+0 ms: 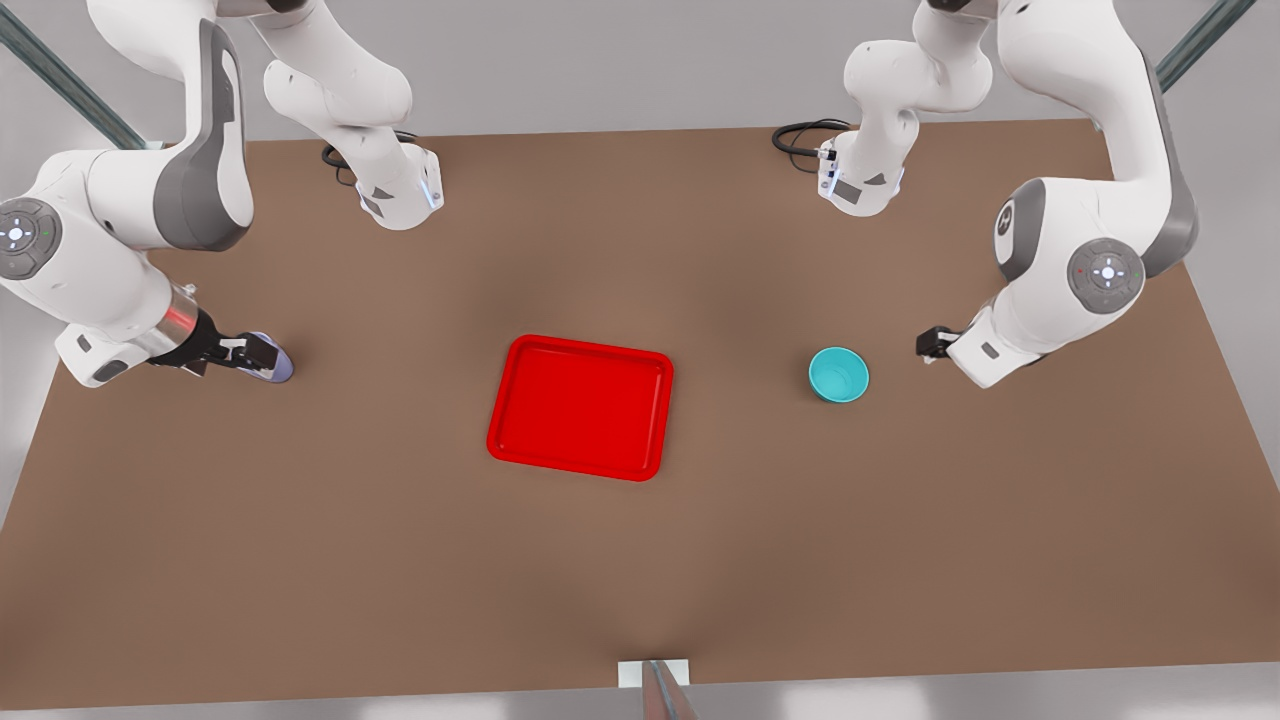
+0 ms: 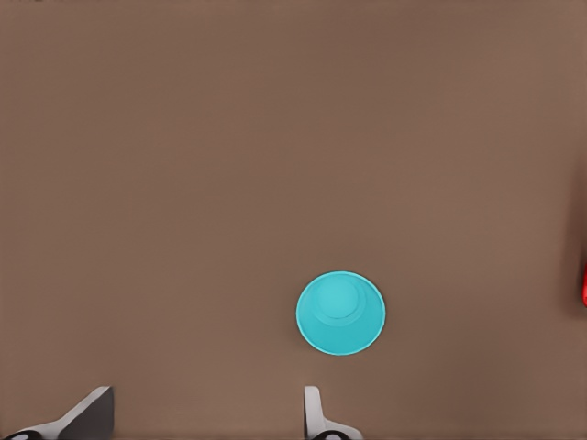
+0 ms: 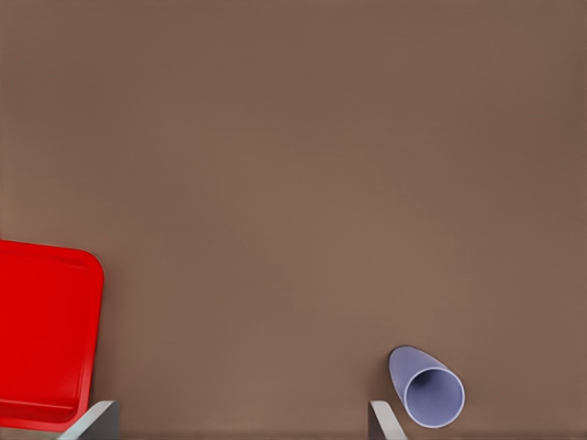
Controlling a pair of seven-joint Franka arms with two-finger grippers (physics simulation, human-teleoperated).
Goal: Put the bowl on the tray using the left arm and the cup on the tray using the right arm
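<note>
Your brown table (image 1: 640, 560) carries three loose things. The red tray (image 1: 581, 407) lies flat near the middle, with nothing on it. The turquoise bowl (image 1: 838, 375) stands upright on the bare table toward the front view's right, well apart from the tray. The lavender cup (image 1: 272, 360) sits far toward the front view's left, also well apart from the tray.

Your left hand (image 1: 930, 344) is at the front view's right, near the bowl but not touching it. In the left wrist view its two fingers (image 2: 87, 412) stand wide apart with bare table between them, and the bowl (image 2: 340, 313) lies beyond one fingertip, outside the gap. This hand holds nothing.

Your right hand (image 1: 245, 352) is at the front view's left, right beside the cup as the front camera sees it. In the right wrist view its fingers (image 3: 92, 422) are spread wide and the cup (image 3: 426, 387) sits just beside one fingertip, outside the gap, mouth toward the camera. A corner of the tray (image 3: 46, 335) shows there too. This hand grips nothing.
</note>
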